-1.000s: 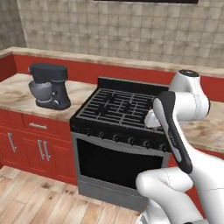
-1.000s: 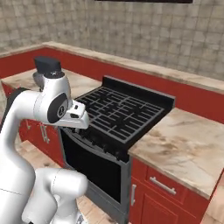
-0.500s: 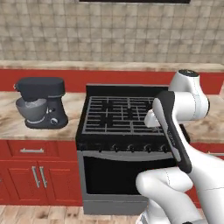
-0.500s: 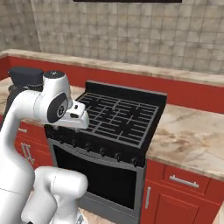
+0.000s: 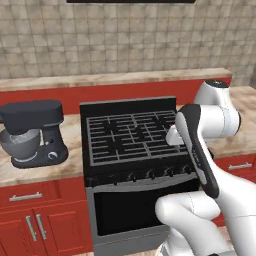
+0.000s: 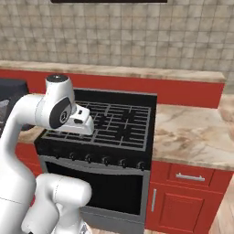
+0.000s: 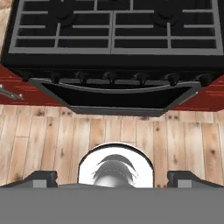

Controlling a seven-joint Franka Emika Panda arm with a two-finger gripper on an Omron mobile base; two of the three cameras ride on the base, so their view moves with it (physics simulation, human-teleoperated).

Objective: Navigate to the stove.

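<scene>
Facing a tiled backsplash wall (image 5: 125, 45) at the far side, with a red cabinet run (image 6: 183, 201) below and a red ledge along the wall. Standing squarely ahead in the middle of that run, the stove (image 5: 132, 150): a wide black range, set between marbled beige countertop (image 6: 192, 137) on the right and more of the same on the left. Topped with grid-like black burner grates (image 6: 116, 123), fronted by a row of knobs (image 7: 109, 78) and, under them, a dark oven door (image 5: 135, 210) with a curved handle. Seen in the hand view from above and in front, with pale wood plank floor (image 7: 131, 140) on the near side of the oven door. Parked on the left countertop, just beside the stove, a dark stand mixer (image 5: 32, 132) with a metal bowl. Fitted on the red cabinets, silver bar handles (image 6: 190, 177) on drawer and doors. Folded up over the floor in front of the stove, the white arm (image 5: 210, 130), hand pointing down. Gripper (image 7: 112, 178) fingertips (image 7: 41, 178) showing as two small dark blocks well apart at the bottom of the hand view, so spread wide, with nothing between them.
</scene>
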